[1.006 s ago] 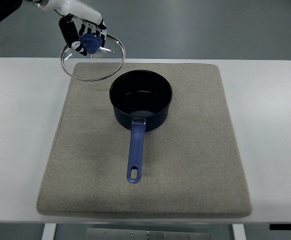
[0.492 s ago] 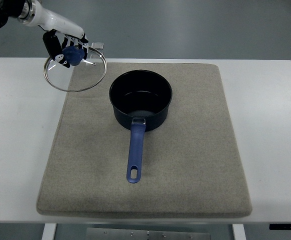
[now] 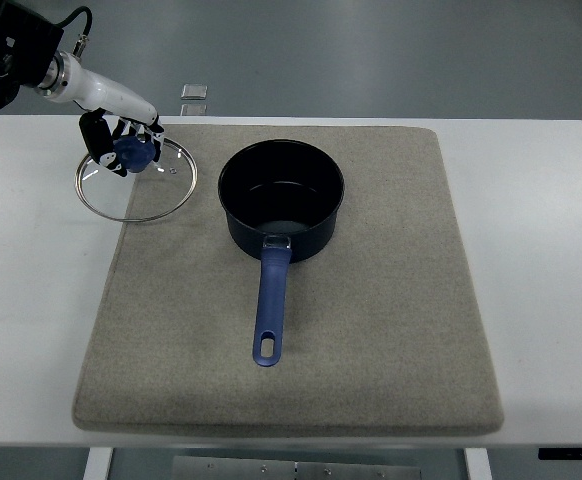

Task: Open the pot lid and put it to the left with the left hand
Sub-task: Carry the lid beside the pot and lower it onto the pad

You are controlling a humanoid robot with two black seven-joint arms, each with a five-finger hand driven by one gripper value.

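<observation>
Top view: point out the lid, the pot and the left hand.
lid (image 3: 161, 195): top view, on the glass near its right rim.
pot (image 3: 282, 200): top view, on the inside bottom.
left hand (image 3: 121, 140): top view, on the fingers around the lid's knob.

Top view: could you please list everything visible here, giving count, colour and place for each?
pot: one, dark blue, open, on the mat a little above its middle, its long blue handle pointing toward the near edge.
glass lid: one, clear with a metal rim and blue knob, left of the pot, over the mat's far left corner and the bare table.
mat: one, grey-beige, covering most of the table's middle.
table: one, white, under everything.
small square objects: two, pale grey, on the floor beyond the table's far edge; too small to identify.
left hand: one, black and white fingers curled around the lid's knob, arm entering from the top left corner.
</observation>
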